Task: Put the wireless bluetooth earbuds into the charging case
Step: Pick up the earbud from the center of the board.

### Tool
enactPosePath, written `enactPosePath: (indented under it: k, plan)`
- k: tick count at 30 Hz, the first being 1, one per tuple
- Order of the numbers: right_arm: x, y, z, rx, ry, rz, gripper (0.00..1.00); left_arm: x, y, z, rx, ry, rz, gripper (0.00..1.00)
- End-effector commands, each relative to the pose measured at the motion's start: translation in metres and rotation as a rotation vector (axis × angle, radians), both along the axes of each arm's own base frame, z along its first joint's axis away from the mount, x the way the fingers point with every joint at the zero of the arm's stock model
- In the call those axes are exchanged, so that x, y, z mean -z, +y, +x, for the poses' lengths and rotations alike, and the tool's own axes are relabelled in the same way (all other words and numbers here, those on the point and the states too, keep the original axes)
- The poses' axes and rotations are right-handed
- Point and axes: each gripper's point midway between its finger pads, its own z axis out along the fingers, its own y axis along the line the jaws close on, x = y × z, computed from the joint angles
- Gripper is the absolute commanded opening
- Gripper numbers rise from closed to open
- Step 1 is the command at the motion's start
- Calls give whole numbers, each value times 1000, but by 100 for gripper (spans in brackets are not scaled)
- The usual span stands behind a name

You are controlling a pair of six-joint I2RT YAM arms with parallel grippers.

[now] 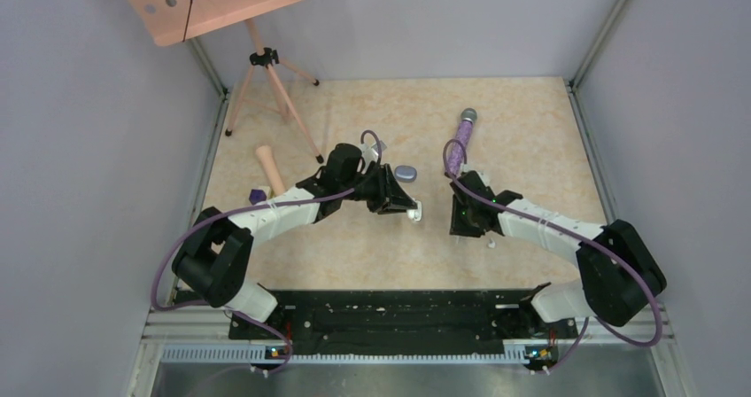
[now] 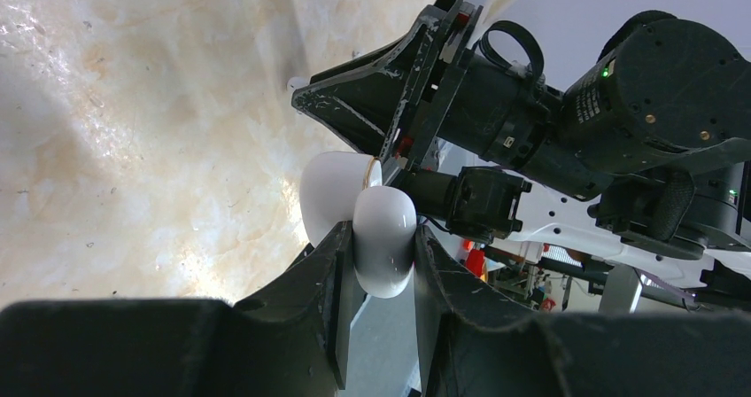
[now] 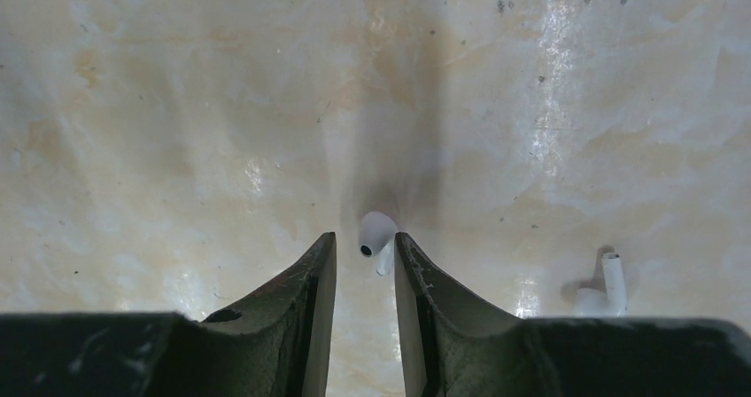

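Gleaming beige marbled table (image 3: 177,105), grey walls (image 1: 80,149)

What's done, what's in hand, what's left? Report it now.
Done: the left gripper is clamped on the white case. Its inside is hidden, so I cannot tell whether any bud is seated.
In hand: the right gripper, jaws apart, is at one white earbud lying on the table.
Left: that earbud and a second earbud beside it are both outside the case.

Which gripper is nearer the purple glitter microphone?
Right. The right gripper is just nearside of the microphone; the left gripper, holding the white charging case, is farther left.
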Motion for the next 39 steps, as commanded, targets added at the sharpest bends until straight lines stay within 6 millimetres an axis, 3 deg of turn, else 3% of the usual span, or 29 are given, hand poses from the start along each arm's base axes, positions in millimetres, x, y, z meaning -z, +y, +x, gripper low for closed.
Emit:
enactPosePath:
  k: [1,9,16,21,22,27,32,39]
  plan:
    - [-7,5,10,18,-24,-11,30,-25,-5,4,16,-77,-57,0]
    - [-2,7,14,43,-30,-5,28,-24,-3,3,17,-77,-56,0]
    - [2,10,13,44,-17,10,20,-24,-2,1,16,-79,-56,0]
    - [-1,10,13,46,-29,18,0,-23,-1,1,17,-80,-54,0]
    - [-3,10,13,46,-36,23,0,-23,-1,1,19,-83,-54,0]
    - [-25,22,22,-34,-143,104,0,-27,-5,-7,149,-109,-31,0]
    - [-56,34,26,-166,-281,181,0,-16,-6,-23,320,7,6,0]
    - [-90,48,21,-300,-435,307,0,-16,-3,-18,368,25,2,0]
